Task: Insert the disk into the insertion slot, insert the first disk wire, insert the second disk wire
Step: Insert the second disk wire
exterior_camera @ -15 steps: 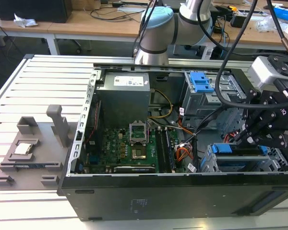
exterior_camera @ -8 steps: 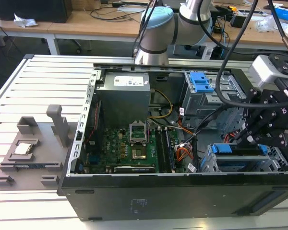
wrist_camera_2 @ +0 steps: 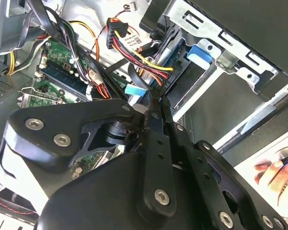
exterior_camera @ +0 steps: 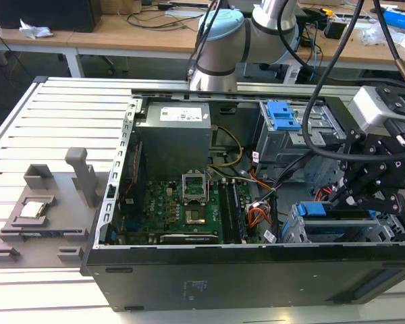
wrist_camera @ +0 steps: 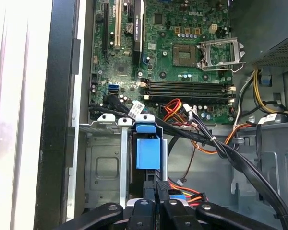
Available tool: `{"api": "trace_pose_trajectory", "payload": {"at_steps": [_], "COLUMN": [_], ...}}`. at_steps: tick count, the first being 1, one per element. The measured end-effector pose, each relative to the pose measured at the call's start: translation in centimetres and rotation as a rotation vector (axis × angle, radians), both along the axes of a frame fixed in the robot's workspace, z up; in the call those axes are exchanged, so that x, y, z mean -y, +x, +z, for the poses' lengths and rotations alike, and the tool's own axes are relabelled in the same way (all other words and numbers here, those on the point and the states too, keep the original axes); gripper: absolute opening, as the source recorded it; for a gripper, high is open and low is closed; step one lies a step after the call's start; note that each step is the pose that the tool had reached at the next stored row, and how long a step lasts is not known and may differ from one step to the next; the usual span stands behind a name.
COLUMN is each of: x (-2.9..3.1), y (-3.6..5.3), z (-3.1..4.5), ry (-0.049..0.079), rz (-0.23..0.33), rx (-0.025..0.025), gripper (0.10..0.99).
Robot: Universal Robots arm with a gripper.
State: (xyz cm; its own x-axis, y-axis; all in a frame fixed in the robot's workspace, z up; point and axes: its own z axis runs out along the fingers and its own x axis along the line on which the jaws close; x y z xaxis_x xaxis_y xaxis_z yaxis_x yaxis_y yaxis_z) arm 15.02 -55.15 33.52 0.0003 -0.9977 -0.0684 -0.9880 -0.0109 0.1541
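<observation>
Item one, the gripper [exterior_camera: 341,194]: black linkage fingers, at the right of the frame in the exterior view, lowered into the open computer case [exterior_camera: 121,270] just above the drive cage. In the second wrist view the fingers [wrist_camera_2: 156,139] converge to a narrow tip at frame centre; they most likely pinch something there.

Item two, the disk [wrist_camera: 148,153]: its blue carrier shows at lower centre of the first wrist view, seated in the insertion slot [wrist_camera: 105,167], the grey sheet-metal bay at lower left centre. We judge the disk already home.

Item three, the wire bundle [wrist_camera_2: 144,60]: red, yellow and black leads ending at a black connector, upper centre of the second wrist view, just beside the fingertips and the disk's rear edge.

Item four, the motherboard [wrist_camera: 182,52]: green, upper centre of the first wrist view.

Item five, the power supply [exterior_camera: 172,138]: grey box, upper centre of the exterior view.

Risks, as we judge them: a connector presented askew could jam or bend contacts; loose leads crossing the bay could snag the fingers; a weak pinch could let the plug slip.
</observation>
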Motion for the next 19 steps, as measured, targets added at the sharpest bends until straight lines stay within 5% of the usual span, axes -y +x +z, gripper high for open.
{"api": "trace_pose_trajectory", "payload": {"at_steps": [6, 8, 14, 19], "x": [-0.01, 0.0, -0.08, -0.14], "y": [0.0, 0.01, 0.0, 0.0], "z": [-0.13, 0.01, 3.52, 4.49], "ry": [0.002, 0.001, 0.001, 0.001], "rz": [0.0, 0.0, 0.0, 0.0], "rx": [0.0001, 0.0, 0.0, 0.0], "gripper": [0.157, 0.224, 0.224, 0.224]}}
